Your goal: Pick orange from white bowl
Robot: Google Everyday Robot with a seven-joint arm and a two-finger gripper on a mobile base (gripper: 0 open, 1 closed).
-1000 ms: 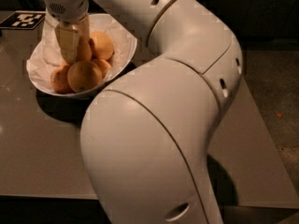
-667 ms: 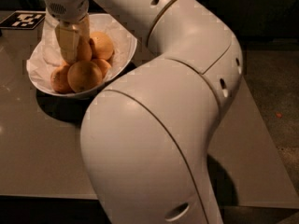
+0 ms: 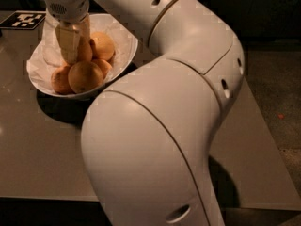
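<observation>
The white bowl (image 3: 126, 51), lined with crumpled white paper (image 3: 47, 55), stands at the back left of the grey table (image 3: 37, 149). Several oranges lie in it: a large one at the front (image 3: 85, 76), one at the left (image 3: 59, 81), a paler one at the back right (image 3: 102, 45) and a small one (image 3: 104, 66). My gripper (image 3: 73, 44) reaches down into the bowl from above. It sits against an orange in the middle of the pile (image 3: 85, 52), which it partly hides.
My arm's big white links (image 3: 164, 126) fill the middle of the view and hide much of the table. A black-and-white marker tag (image 3: 22, 19) lies at the back left, beside the bowl. The table's right edge borders dark floor (image 3: 282, 102).
</observation>
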